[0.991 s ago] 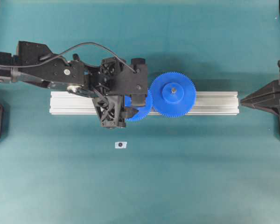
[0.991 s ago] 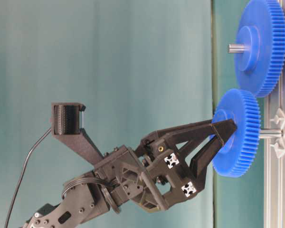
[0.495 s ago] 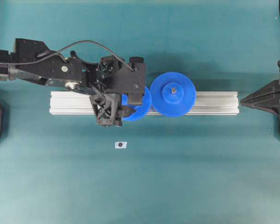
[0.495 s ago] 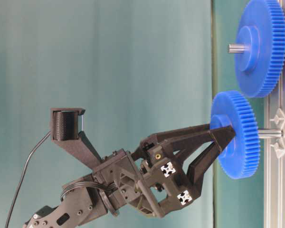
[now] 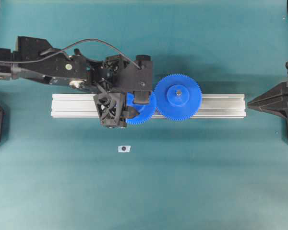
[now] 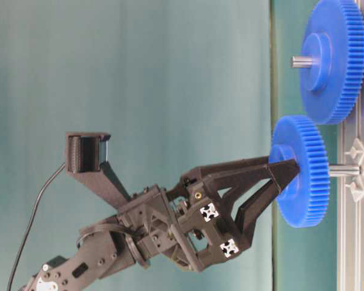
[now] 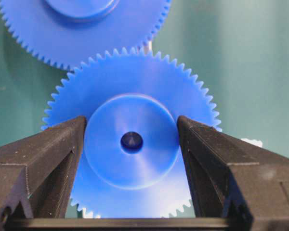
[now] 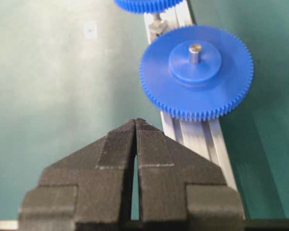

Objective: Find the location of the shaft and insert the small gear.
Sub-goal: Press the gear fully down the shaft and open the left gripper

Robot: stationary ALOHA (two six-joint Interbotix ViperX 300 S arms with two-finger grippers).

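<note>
The small gear [image 5: 145,114] is blue with a raised hub. My left gripper [image 5: 134,106] is shut on that hub, one finger on each side in the left wrist view [image 7: 131,126]. The gear [image 6: 300,176] sits tilted at the tip of the shaft [image 6: 344,171], a thin grey pin that shows between the gear's underside and the rail. It stands higher off the rail than the larger gear. Its centre hole [image 7: 131,141] is dark. My right gripper [image 5: 253,103] is shut and empty at the rail's right end, also in its wrist view [image 8: 136,123].
The larger blue gear [image 5: 177,97] with a grey pin [image 8: 195,52] stands on the aluminium rail [image 5: 72,105], its teeth next to the small gear's. A small white tag with a dark dot [image 5: 124,149] lies on the teal mat in front of the rail.
The small gear was tilted a second ago and is still tilted now. My left wrist has swung a little. The right arm has not moved.
</note>
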